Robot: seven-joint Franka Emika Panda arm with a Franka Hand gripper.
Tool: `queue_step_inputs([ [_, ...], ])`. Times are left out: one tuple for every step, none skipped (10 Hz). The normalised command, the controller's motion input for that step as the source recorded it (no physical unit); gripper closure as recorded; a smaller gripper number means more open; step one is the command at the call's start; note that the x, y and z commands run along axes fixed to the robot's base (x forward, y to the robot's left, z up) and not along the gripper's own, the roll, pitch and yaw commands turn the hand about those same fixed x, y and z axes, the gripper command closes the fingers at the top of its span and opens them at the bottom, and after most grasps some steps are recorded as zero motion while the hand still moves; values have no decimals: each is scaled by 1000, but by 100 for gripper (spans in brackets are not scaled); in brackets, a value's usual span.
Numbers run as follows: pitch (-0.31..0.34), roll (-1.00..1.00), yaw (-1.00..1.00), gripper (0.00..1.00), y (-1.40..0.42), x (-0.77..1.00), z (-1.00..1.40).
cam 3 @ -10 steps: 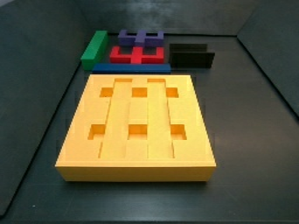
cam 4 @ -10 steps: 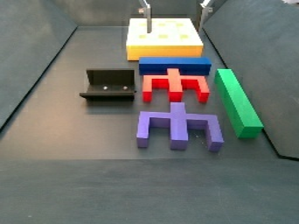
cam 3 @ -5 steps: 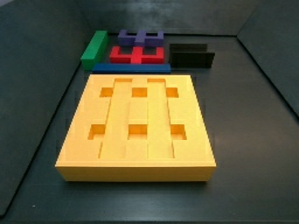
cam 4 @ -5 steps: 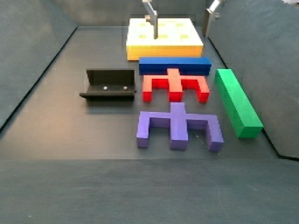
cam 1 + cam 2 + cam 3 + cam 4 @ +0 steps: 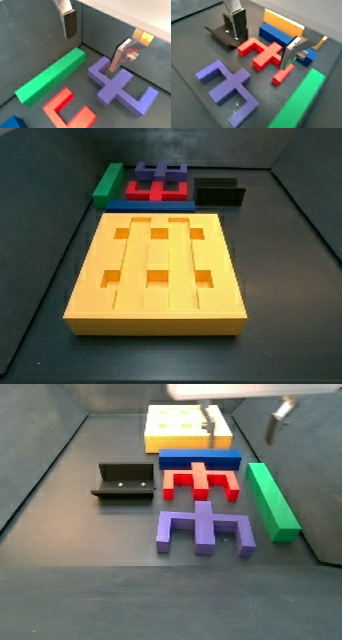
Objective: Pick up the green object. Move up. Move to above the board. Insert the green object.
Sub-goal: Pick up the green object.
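The green object (image 5: 273,499) is a long green bar lying flat on the floor at the right of the block row; it also shows in a side view (image 5: 106,183) and in both wrist views (image 5: 50,75) (image 5: 301,100). The board (image 5: 156,268) is a big yellow block with square holes; in a side view (image 5: 181,424) it lies at the far end. My gripper (image 5: 245,419) is open and empty. It hangs above the gap between the red block, the purple block and the green object. Its fingers show wide apart in both wrist views (image 5: 69,22) (image 5: 236,22).
A red notched block (image 5: 201,481) and a purple notched block (image 5: 203,529) lie in a row beside the green object. The fixture (image 5: 123,482) stands left of the red block. Dark walls enclose the floor.
My gripper has moved toward the green bar, and sits lower in the side view. The blocks have not moved.
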Motion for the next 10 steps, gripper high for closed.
queue_step_inputs([
  [-107, 0, -197, 0, 0, -706, -11],
  [-189, 39, 0, 0, -80, -360, -251],
  [-221, 164, 63, 0, -243, -271, -577],
  [-237, 206, 111, 0, -240, -383, -677],
  [-294, 151, 146, 0, -146, -497, -614],
  [-291, 126, 129, 0, -71, -446, -506],
  [-254, 119, 100, 0, -34, -429, -489],
  [-176, 120, 80, 0, -43, -249, -391],
  [0, 129, 0, 0, 0, 23, -331],
  [0, 121, -57, 0, 0, 0, -434],
])
